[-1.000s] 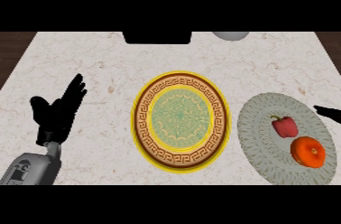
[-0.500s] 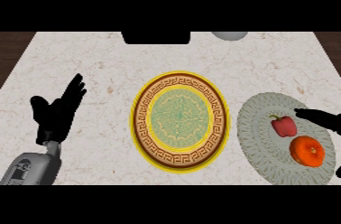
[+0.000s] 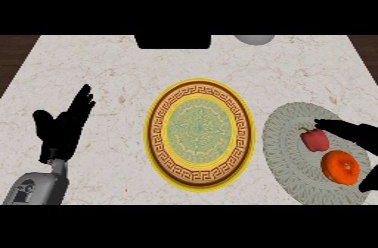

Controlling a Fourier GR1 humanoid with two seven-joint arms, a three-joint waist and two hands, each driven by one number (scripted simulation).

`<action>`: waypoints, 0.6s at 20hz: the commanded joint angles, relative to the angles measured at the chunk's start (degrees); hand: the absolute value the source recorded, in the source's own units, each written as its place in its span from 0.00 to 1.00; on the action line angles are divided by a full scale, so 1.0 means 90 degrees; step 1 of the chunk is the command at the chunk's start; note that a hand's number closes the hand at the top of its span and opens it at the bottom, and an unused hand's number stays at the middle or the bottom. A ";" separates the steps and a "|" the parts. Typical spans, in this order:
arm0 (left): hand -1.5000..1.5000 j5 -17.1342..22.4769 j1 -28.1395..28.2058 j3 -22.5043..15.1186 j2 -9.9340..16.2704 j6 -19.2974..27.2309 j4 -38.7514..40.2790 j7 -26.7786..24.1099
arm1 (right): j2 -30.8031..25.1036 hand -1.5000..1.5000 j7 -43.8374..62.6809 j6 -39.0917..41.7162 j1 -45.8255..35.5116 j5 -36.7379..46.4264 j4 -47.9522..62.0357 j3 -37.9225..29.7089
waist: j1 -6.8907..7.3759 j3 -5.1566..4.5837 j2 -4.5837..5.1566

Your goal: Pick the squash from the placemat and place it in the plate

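The right hand (image 3: 353, 134) is seen entering from the right edge, its fingers straight and unclenched above the grey placemat (image 3: 289, 142), with nothing held. Just below its fingertips lies a red, pepper-like item (image 3: 314, 139); nearer the wrist, under the hand, sits the round orange squash (image 3: 340, 166). For a clean pickup, the fingers are best drawn back over the squash and curled round it without the red item being nudged, after which it is carried to the patterned plate (image 3: 159, 142) off to the hand's left. The left hand (image 3: 63, 129) rests open, fingers up. Much of the right hand is cut off, and its thumb shows at the right edge, just right of and below the squash.
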 commanded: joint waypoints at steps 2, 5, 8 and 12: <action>0.50 -0.0059 -0.0127 0.0249 -0.0067 -0.0292 0.0269 -0.0131 | 0.0377 0.00 -0.0070 0.0012 -0.0536 0.0587 0.0667 -0.0151 | 0.0022 0.0001 0.0010; 0.50 -0.0138 0.0150 0.0195 -0.0173 -0.0218 -0.0075 0.0021 | 0.0433 0.00 0.0260 -0.0200 0.0464 0.0660 -0.0502 -0.0026 | -0.0037 -0.0003 -0.0014; 0.50 -0.0324 -0.0093 0.0110 -0.0375 -0.0025 0.0007 0.0071 | 0.0280 1.00 -0.0443 -0.0089 -0.0038 0.1060 0.0287 0.0110 | -0.0005 0.0000 0.0004; 0.50 -0.0088 -0.0142 0.0431 0.0055 -0.0372 -0.0297 0.0478 | 0.0268 1.00 -0.0807 -0.0245 0.0232 0.1170 -0.0020 0.0217 | -0.0013 0.0000 -0.0002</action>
